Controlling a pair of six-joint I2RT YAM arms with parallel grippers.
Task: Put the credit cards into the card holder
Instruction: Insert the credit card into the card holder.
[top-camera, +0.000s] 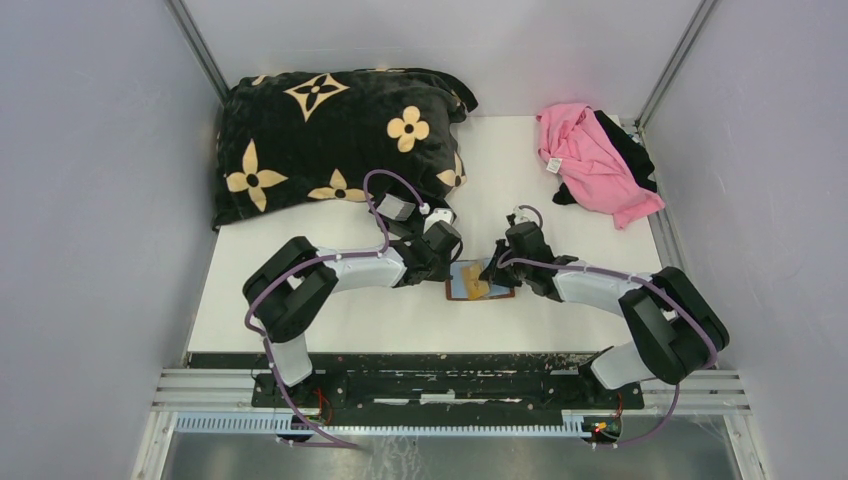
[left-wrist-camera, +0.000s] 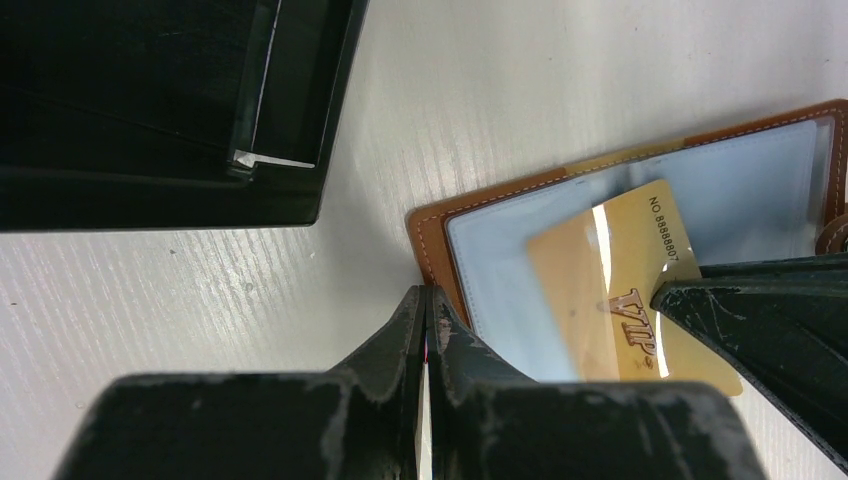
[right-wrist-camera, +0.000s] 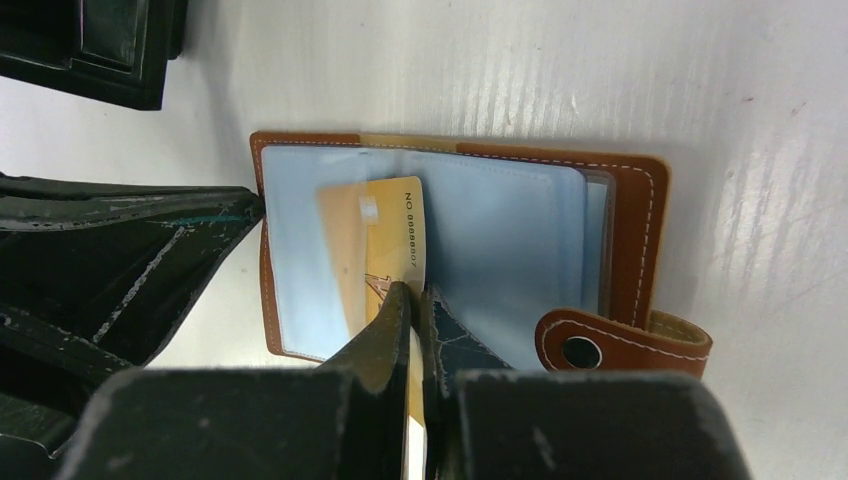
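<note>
Card holder (right-wrist-camera: 620, 200) lies open on your bench (top-camera: 520, 170) between both arms. Your right jaws clamp a gold credit card (right-wrist-camera: 395, 230) over its clear pockets. Your left jaws are closed, tips at its edge. A black tray (left-wrist-camera: 150, 120) sits near, with a flowered blanket (top-camera: 330, 140) and a pink cloth (top-camera: 590, 160) behind.

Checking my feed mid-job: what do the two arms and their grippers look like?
The left arm and right arm have pale grey-white link shells between chunky black joints, and a purple cable loops along each. The left gripper and right gripper have black wedge-shaped fingers, scuffed with pale scratches along their edges.
</note>
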